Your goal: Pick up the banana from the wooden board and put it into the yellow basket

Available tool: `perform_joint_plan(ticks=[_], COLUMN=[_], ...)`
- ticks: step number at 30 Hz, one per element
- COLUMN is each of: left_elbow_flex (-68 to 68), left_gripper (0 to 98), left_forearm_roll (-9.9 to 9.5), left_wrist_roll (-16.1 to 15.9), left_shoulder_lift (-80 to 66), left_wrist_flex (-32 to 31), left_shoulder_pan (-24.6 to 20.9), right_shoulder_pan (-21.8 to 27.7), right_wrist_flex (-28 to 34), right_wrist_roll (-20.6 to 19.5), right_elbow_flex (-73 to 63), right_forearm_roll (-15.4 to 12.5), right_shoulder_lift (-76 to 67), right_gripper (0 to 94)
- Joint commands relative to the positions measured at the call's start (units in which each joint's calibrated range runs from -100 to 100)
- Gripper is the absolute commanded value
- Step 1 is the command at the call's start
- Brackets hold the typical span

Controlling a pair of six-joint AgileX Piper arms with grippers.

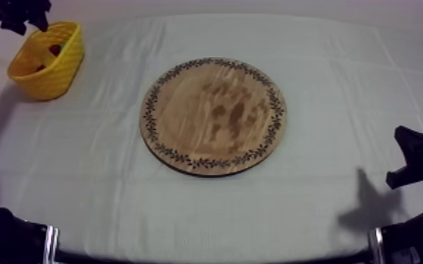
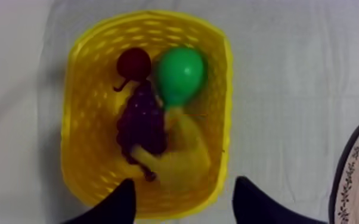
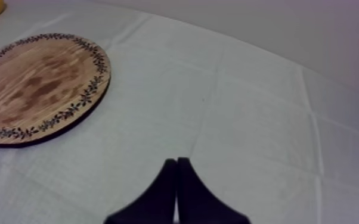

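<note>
from the top, my left pincer (image 1: 21,14) is hanging over the yellow basket (image 1: 46,67). the basket is sitting at the far left of the desk (image 1: 327,84). the wooden board (image 1: 213,116) is lying flat in the middle of the desk, well apart from the basket. my right arm (image 1: 419,158) is sitting low at the right side, away from the board.

from my left wrist, i am looking straight down into the basket. the banana (image 2: 185,161) is dropping into it, at the end nearest my pincer. the grapes (image 2: 141,122) are lying beside the banana. the pear (image 2: 182,71) is sitting at the far end, and the small red fruit (image 2: 134,62) is sitting just beside the pear. my two fingers (image 2: 119,202) are standing wide apart over the near rim, and they are holding nothing. a bit of the board's rim is peeking in beside the basket.

from my right wrist, my right pincer (image 3: 177,179) is pressing its fingers together into a thin wedge, with nothing between them. it is hanging over the cloth, and the board is lying near it.
</note>
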Motion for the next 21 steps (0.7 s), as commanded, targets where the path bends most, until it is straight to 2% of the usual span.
perform_joint_plan(ticks=[1, 6, 10, 15, 21], left_elbow_flex=[1.07, 5.05, 9.89, 17.58, 24.87], left_gripper=[72.6, 73.4, 69.7, 58.1, 38.6], left_forearm_roll=[-0.18, -0.27, -0.11, -0.34, -0.33], left_wrist_roll=[0.29, 1.31, 2.36, 3.92, 4.81], left_shoulder_lift=[-1.34, -6.89, -13.32, -22.86, -34.27], left_wrist_flex=[0.02, 0.00, -0.24, -3.07, -6.02], left_shoulder_pan=[-0.12, -0.44, -0.26, 0.61, 1.11], right_shoulder_pan=[0.00, 0.00, 0.00, 0.00, 0.00], right_wrist_flex=[0.04, 0.04, 0.04, 0.04, 0.04], right_wrist_roll=[0.02, 0.02, 0.02, 0.02, 0.02], right_elbow_flex=[-0.03, -0.03, -0.03, -0.03, -0.03], right_forearm_roll=[0.00, 0.00, 0.00, 0.00, 0.00], right_shoulder_lift=[0.03, 0.03, 0.03, 0.03, 0.03], right_gripper=[0.2, 0.2, 0.2, 0.2, 0.2])
